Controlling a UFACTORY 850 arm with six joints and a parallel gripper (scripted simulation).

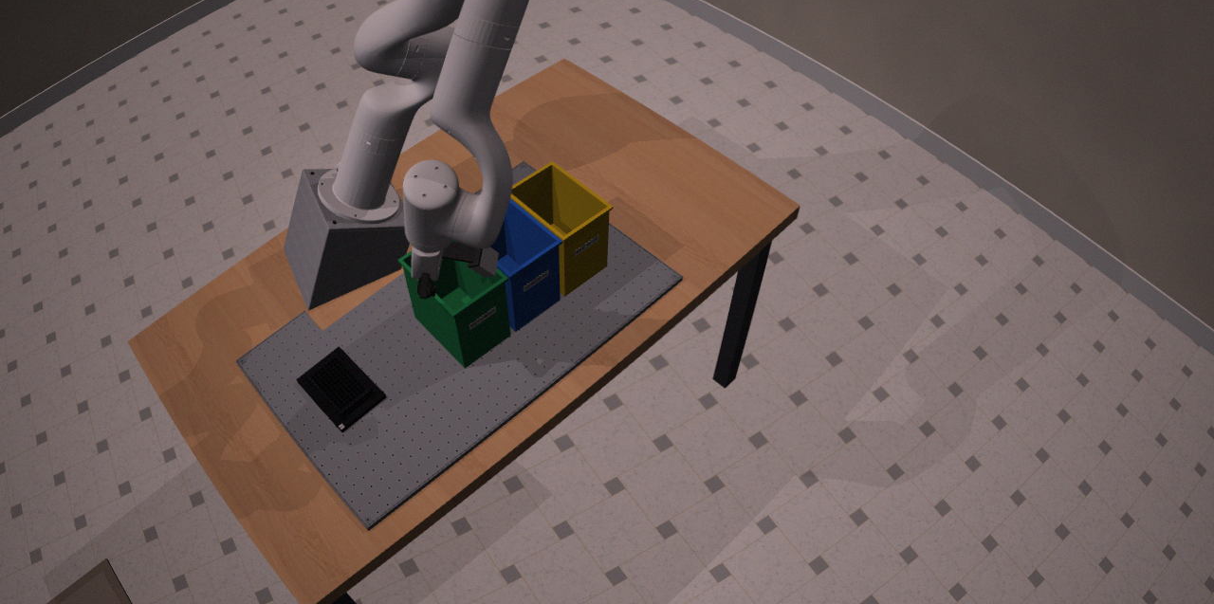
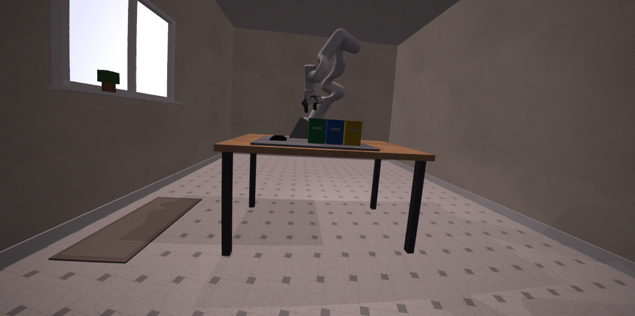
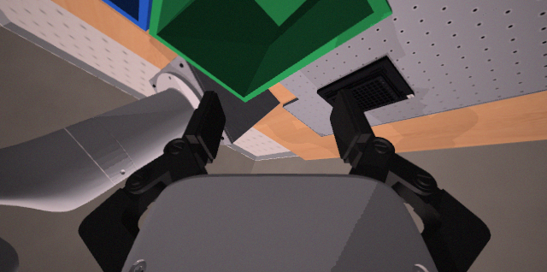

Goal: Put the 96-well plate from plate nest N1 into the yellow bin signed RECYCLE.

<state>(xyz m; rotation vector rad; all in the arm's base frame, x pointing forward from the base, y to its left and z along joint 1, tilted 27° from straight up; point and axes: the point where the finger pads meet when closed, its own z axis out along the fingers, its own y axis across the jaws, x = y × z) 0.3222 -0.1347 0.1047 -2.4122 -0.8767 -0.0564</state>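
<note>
Gripper above the green bin, plate in its nest.

In the top view you see the gripper [image 1: 453, 273] at frame centre, fingers spread wide with nothing between them, poised over the mouth of the green bin [image 1: 462, 320]. To its upper right stand the blue bin [image 1: 533, 282] and the yellow bin [image 1: 585, 247], the three side by side in a row. The black plate [image 1: 340, 385] lies flat in its nest at lower left on the grey perforated board [image 1: 475, 405], well apart from the bins. In the wrist view you find the plate [image 3: 376, 88] right of centre, partly behind one finger [image 3: 348, 124]. The board rests on the wooden tabletop [image 1: 679, 167].
</note>
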